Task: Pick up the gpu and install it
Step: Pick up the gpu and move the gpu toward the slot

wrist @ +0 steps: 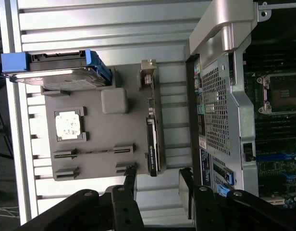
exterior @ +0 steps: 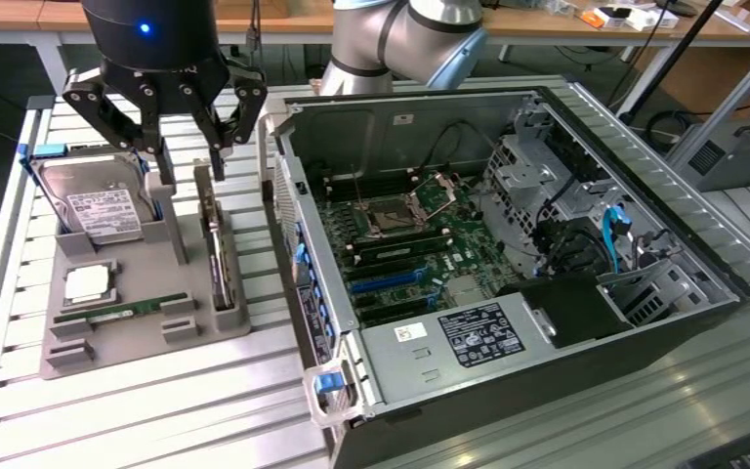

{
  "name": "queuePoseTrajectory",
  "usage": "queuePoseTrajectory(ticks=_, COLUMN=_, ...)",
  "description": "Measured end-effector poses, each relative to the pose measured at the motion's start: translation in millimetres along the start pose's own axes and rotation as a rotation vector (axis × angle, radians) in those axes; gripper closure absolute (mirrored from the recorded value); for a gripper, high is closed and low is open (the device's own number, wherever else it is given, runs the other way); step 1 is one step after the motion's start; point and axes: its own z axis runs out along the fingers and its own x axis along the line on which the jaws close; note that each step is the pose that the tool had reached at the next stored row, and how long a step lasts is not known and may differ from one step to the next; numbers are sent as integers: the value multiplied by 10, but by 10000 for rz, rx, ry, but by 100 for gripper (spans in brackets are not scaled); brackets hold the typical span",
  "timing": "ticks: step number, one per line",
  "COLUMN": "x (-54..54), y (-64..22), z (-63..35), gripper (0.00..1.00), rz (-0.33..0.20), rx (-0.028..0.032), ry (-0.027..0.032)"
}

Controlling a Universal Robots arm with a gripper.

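The gpu (exterior: 220,249) is a thin dark card standing on its edge in a slot of the grey tray (exterior: 141,344), beside the open computer case (exterior: 479,244). My gripper (exterior: 187,161) hangs just above the card's far end, open, with nothing between its fingers. In the wrist view the gpu (wrist: 153,130) runs lengthwise away from my gripper (wrist: 157,174), its silver bracket at the far end. The two black fingertips (wrist: 130,173) stand either side of the card's near end, apart from it. The motherboard (exterior: 395,244) lies exposed inside the case.
The tray also holds a hard drive (exterior: 99,207) propped upright, a CPU (exterior: 89,283) and a green RAM stick (exterior: 121,311). The case wall (wrist: 220,96) rises close beside the gpu. The slatted metal table (exterior: 153,420) stretches around the tray.
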Motion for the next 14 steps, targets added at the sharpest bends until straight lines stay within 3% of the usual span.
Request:
queuePoseTrajectory(ticks=6, x=0, y=-1, z=11, gripper=52, rz=0, rx=-3, ry=-4)
queuePoseTrajectory(ticks=14, x=4, y=-6, z=159, gripper=52, rz=0, rx=-6, ry=0)
